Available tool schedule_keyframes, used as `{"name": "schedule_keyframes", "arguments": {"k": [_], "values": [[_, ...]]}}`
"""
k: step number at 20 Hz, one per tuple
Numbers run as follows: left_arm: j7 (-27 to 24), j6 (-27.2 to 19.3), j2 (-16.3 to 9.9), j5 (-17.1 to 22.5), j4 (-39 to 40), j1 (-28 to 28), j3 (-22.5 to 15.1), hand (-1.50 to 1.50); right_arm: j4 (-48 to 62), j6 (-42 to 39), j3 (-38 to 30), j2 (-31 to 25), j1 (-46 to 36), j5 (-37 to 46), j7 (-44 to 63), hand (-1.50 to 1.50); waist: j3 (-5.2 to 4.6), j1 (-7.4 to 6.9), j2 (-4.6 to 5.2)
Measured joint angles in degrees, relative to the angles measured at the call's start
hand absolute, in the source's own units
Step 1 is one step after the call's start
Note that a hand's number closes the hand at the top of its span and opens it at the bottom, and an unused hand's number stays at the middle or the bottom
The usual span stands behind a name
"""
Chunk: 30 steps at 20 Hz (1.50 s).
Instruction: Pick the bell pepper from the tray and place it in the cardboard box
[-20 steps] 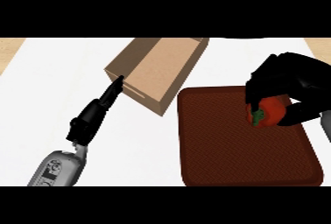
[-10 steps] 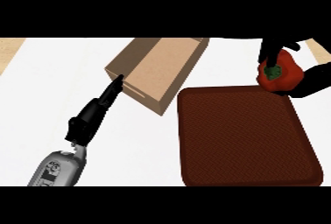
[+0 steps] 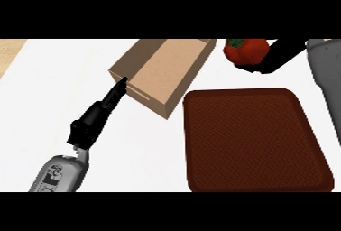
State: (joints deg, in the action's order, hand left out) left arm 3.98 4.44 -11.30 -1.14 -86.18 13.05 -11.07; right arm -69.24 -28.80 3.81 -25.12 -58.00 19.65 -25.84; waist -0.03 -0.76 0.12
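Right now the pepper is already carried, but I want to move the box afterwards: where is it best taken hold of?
Judging by its shape, take the cardboard box by its long side walls, from above: it lies open-topped and slanted, beside the tray. The left hand already reaches its near corner; the right hand holds the pepper.

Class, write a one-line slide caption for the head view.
Right hand holds the red bell pepper above the counter, between the brown tray and the open cardboard box.
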Motion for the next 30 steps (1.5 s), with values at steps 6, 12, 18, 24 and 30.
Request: {"name": "schedule_keyframes", "arguments": {"k": [6,12,18,24,30], "values": [[1.34,-0.15,0.87,-1.2,-1.46,-0.21,-0.09,0.0,10.81,2.98,-0.61,4.99,-7.63,2.94,0.59,1.5,-0.01,-0.39,0.06],[1.14,0.69,1.31,-1.64,-1.23,-0.2,0.16,0.0,20.89,9.33,-0.16,8.61,-13.86,8.32,-0.34,1.5,-0.01,-0.67,0.24],[1.51,0.73,2.42,-2.1,-1.96,-0.05,-0.13,0.0,31.35,18.09,2.03,13.22,-17.09,14.8,-3.94,1.5,-0.01,-1.16,0.46],[-0.04,2.26,1.32,-1.99,-1.04,-0.16,1.07,0.0,41.46,24.2,3.13,17.18,-18.57,19.15,-5.92,1.5,-0.03,-1.64,0.69],[-0.75,1.96,2.68,-2.59,0.51,0.69,0.73,0.0,50.36,21.98,1.35,20.63,-19.65,18.51,-3.61,-1.5,-0.03,-1.96,0.94]]}}
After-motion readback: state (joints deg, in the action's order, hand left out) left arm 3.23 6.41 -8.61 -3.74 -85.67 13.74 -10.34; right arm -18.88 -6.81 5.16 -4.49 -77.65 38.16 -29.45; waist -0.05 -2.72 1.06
